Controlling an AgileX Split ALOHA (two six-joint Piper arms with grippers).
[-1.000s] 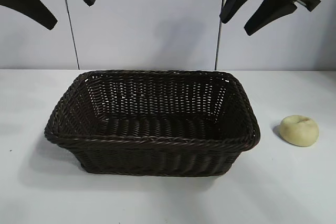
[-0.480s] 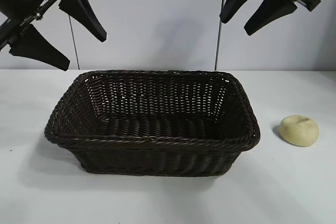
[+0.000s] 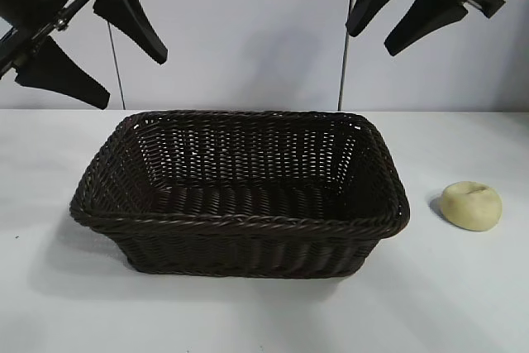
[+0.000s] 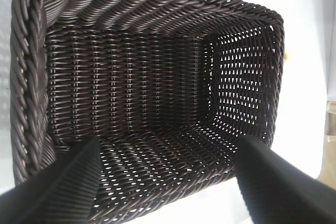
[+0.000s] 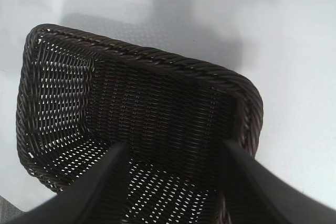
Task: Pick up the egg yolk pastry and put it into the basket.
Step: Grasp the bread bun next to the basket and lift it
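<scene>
On the white bench the dark woven basket sat nearest, its hollow holding nothing. Right of it, apart, lay the egg yolk pastry, a small pale cream dome with a dimple on top. Farther back the left gripper and right gripper hung high, fingers spread, holding nothing. Both arms were cut off by the top edge.
</scene>
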